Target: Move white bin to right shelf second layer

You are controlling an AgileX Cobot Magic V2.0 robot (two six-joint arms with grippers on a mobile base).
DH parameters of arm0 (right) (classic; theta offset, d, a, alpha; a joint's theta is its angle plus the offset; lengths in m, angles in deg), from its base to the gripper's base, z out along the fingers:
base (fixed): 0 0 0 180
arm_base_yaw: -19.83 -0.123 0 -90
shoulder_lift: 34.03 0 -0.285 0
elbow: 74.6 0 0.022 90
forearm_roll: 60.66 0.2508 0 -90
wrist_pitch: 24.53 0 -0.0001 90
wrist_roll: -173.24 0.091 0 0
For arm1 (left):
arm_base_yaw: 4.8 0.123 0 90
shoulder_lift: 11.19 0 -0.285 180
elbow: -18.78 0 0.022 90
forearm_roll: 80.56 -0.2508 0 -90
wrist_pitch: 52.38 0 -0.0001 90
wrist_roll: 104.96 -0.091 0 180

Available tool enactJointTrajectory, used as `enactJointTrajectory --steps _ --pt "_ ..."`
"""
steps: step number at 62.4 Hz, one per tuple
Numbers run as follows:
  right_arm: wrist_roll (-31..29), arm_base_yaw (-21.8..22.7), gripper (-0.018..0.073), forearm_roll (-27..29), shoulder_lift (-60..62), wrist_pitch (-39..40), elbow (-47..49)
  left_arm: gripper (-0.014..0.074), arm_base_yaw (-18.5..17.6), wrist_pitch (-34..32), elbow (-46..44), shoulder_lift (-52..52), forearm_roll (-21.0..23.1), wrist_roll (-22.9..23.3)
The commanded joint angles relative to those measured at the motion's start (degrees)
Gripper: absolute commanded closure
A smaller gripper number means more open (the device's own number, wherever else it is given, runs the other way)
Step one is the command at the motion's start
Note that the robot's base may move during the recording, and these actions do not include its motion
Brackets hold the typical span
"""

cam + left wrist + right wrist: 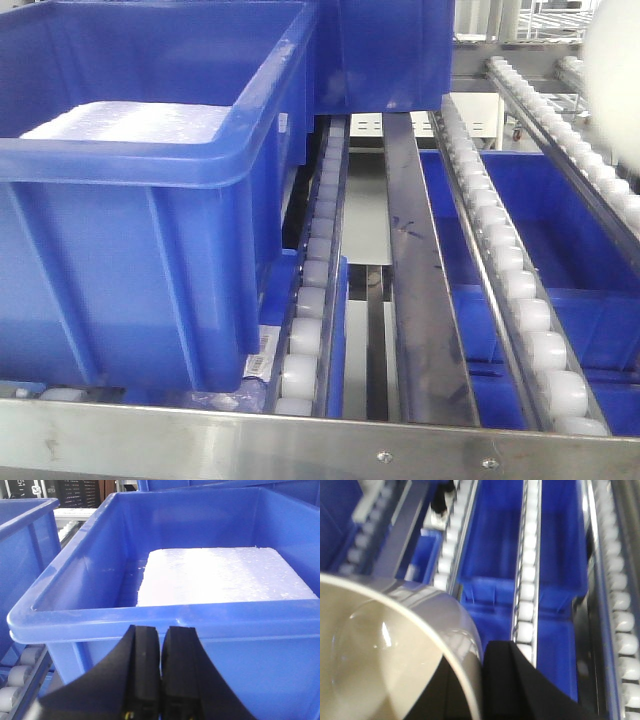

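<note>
Broadly, the right shelf second layer (430, 330) is filling the front view, its roller rails (520, 290) sloping down toward a riveted front bar (300, 445). A large blue crate (140, 200) is sitting on the left side of this level, holding a white foam block (225, 577), and another blue crate (385, 55) is standing behind it. More blue crates (520, 565) are showing through the rails on the level below. The white bin (390, 650) is hanging above the rails in the right wrist view, and its blurred pale wall is probably the white shape at the front view's upper right edge (612, 80). The right gripper (485, 680) is pinching the bin's rim, one dark finger inside and one outside. The left gripper (161, 675) is hovering just in front of the crate's near wall, its fingers pressed together and gripping nothing.
</note>
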Motion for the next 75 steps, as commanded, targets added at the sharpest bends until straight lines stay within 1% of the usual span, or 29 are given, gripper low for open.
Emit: enactJointTrajectory --steps 1,12,22,27,38,43,75 --pt "0.0 0.3 0.0503 0.1 -4.2 4.8 5.0 0.0512 -0.4 -4.9 2.1 0.8 0.3 0.2" --pt "0.0 0.4 0.0503 0.1 -12.8 4.5 10.7 0.0512 -0.4 -4.9 2.1 0.8 0.3 0.2" --pt "0.0 0.4 0.0503 -0.7 -18.1 4.6 13.6 0.0512 -0.4 -4.9 2.1 0.8 0.3 0.2" --pt "0.0 1.0 0.0503 -1.3 -19.9 4.6 13.7 0.0512 -0.4 -4.9 2.1 0.8 0.3 0.2" --pt "0.0 5.3 0.0503 -1.3 -22.2 4.6 13.7 0.0512 -0.4 -4.9 2.1 0.8 0.3 0.2" --pt "0.0 6.1 0.0503 -1.3 -23.0 4.7 13.7 0.0512 -0.4 -4.9 2.1 0.8 0.3 0.2" --pt "0.0 6.3 0.0503 -1.3 -30.1 2.1 13.7 0.0512 -0.4 -4.9 2.1 0.8 0.3 0.2"
